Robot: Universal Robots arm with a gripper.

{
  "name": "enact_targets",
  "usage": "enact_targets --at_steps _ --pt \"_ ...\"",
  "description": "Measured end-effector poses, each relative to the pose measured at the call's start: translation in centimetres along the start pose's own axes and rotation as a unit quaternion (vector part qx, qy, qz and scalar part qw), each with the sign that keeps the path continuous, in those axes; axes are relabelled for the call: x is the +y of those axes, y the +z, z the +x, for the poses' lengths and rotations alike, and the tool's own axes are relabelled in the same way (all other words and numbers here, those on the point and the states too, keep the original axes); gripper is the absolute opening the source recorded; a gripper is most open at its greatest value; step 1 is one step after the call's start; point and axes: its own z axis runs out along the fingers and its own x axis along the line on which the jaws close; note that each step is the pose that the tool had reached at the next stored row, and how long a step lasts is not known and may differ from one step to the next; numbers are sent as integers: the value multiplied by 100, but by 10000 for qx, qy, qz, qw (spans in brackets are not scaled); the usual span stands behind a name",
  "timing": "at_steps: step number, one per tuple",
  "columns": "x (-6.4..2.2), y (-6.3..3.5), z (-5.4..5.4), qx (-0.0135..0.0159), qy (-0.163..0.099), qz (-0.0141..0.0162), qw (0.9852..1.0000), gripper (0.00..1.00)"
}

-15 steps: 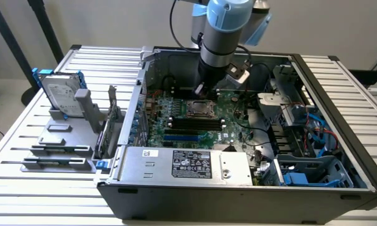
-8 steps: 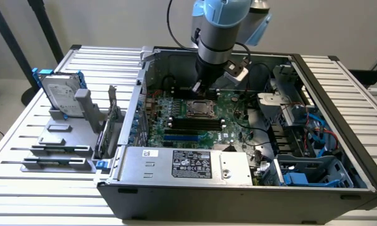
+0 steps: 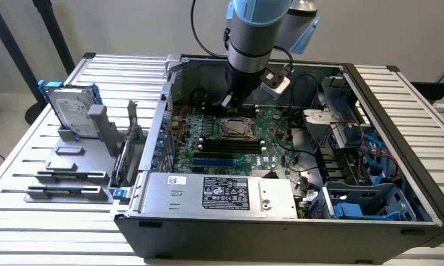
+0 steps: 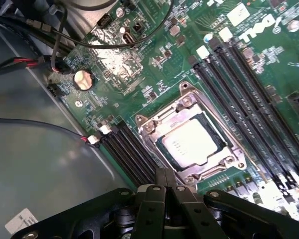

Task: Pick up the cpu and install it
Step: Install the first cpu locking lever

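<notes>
A: Nearest in the wrist view is the gripper point(image 4: 165, 181), its black fingers point(image 4: 148, 209) pressed together with nothing between them.

B: And the cpu point(image 4: 193, 143)?

A: Just beyond the fingertips, lying flat in the metal socket frame point(image 4: 148, 130) on the green motherboard point(image 4: 159, 55) (silver top up, level with the frame).

B: So it's seated, not held?

A: Yes, seated. In the exterior view the arm point(image 3: 248, 50) reaches down into the open computer case point(image 3: 399, 119), with the gripper point(image 3: 228, 103) just above the far edge of the socket. On the exterior view's left, a hard drive point(image 3: 68, 111) in a blue frame stands upright on a grey rack point(image 3: 66, 166), well apart.
</notes>
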Motion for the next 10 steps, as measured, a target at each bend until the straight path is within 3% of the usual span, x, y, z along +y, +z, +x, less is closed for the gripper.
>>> enact_targets --at_steps 10 --pt "73 -209 -282 26 0 21 10000 11"
